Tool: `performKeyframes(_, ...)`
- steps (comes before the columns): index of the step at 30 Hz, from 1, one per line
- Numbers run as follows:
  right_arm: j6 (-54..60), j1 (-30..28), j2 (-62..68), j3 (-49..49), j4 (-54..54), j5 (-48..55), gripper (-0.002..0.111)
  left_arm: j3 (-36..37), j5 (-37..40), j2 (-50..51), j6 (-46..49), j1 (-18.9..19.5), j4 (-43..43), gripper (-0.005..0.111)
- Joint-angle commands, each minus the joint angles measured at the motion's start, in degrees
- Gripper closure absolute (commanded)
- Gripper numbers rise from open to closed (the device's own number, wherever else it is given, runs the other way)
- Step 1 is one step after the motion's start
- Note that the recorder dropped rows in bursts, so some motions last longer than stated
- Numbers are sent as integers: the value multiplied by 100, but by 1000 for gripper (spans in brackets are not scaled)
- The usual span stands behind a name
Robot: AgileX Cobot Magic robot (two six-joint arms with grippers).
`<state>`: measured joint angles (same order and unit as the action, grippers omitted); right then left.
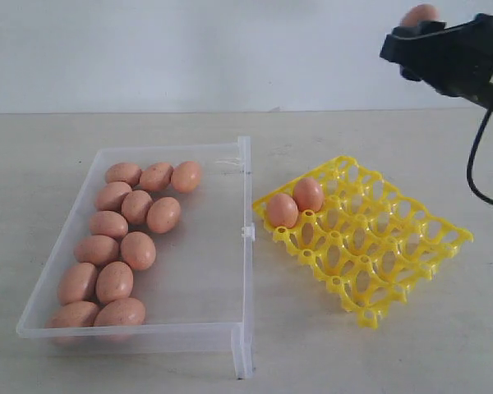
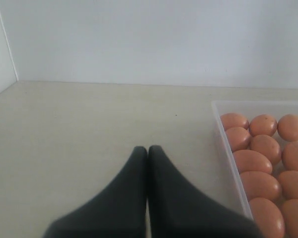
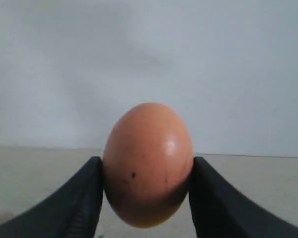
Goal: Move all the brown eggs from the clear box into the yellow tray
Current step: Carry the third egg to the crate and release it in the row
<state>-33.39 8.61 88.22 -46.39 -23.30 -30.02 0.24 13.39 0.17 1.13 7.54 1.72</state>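
Several brown eggs [image 1: 119,234] lie along the left side of the clear box [image 1: 214,271]; some of these eggs [image 2: 260,163] show in the left wrist view. Two eggs [image 1: 296,203] sit in the far-left cups of the yellow tray [image 1: 378,246]. My right gripper [image 1: 419,29] hangs high at the upper right, above the tray's far side, shut on one brown egg [image 3: 148,163] that pokes up between its fingers. My left gripper [image 2: 148,148] is shut and holds nothing; it hovers over bare table beside the box. It is out of the exterior view.
The clear box's rim flange [image 1: 245,246] runs between box and tray. A black cable [image 1: 476,164] hangs from the right arm. The beige table [image 1: 353,353] meets a pale wall behind.
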Motion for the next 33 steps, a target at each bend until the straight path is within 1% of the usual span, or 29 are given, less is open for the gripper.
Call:
performKeyframes(1, -4835, -916, 1316, -1478, -6851, -3057, 109, -24, -8, -17, 3, -19, 31, 111)
performKeyframes(2, -4995, -996, 1596, -1728, -7197, -3743, 109, -24, -8, -17, 3, -19, 31, 111)
performKeyframes(3, -5156, -1097, 2028, -1991, -7319, -3994, 109, -24, -8, -17, 3, -19, 31, 111)
performKeyframes(5, -5243, -1212, 2492, -2013, -7218, -3994, 109, -24, -8, -17, 3, -19, 31, 111)
performKeyframes(7, -5200, -1212, 2776, -2013, -7488, -3994, 109, -24, -8, -17, 3, -19, 31, 111)
performKeyframes(8, -5101, -1212, 2873, -2013, -7551, -3965, 109, -24, -8, -17, 3, -19, 31, 111)
performKeyframes(12, -4739, -1212, 2899, -2013, -7331, -3034, 109, -24, -8, -17, 3, -19, 31, 111)
performKeyframes(16, -3954, -1190, 2924, -2013, -7278, -2622, 109, -24, -8, -17, 3, -19, 31, 111)
performKeyframes(19, -3794, -1142, 3017, -2018, -6954, -2330, 109, -24, -8, -17, 3, -19, 31, 111)
performKeyframes(22, -3618, -1131, 3134, -2018, -6550, -2417, 109, -24, -8, -17, 3, -19, 31, 111)
performKeyframes(33, -3488, -1131, 3488, -2018, -6547, -2435, 109, -24, -8, -17, 3, -19, 31, 111)
